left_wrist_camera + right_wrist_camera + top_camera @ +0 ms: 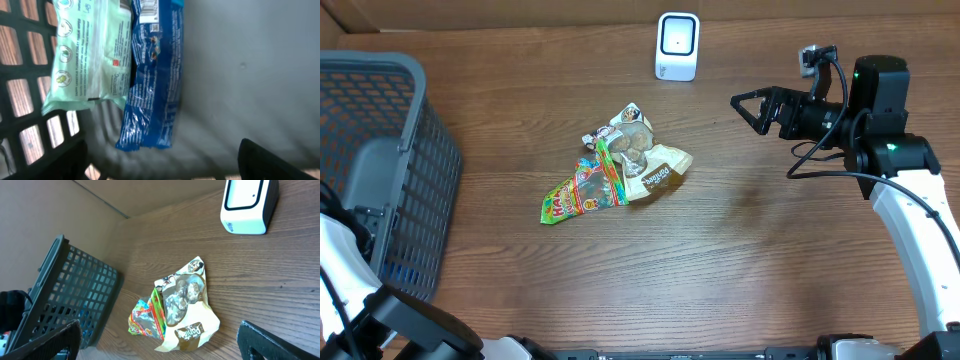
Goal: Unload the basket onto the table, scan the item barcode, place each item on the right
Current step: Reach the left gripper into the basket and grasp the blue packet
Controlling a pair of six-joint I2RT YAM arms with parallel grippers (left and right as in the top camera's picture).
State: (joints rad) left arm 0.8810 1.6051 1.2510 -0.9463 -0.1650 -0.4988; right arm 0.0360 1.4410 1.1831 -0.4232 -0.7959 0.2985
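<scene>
Well, overhead first: right gripper point(750, 108) spread wide and empty at 2 o'clock, snack packets point(620, 165) piled mid-table, barcode scanner point(677, 46) at 12, grey basket point(410, 150) at 9. Left wrist: left gripper point(159, 155) gaping, holding nothing, above a green wipes pack point(87, 55) and blue packet point(152, 85) touching inside the basket. Right wrist: packets dead centre, scanner at 1.

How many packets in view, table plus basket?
4. On the table: candy packet and beige snack bag, overlapping. In the basket: green pack, blue packet. Others may be hidden there.
</scene>
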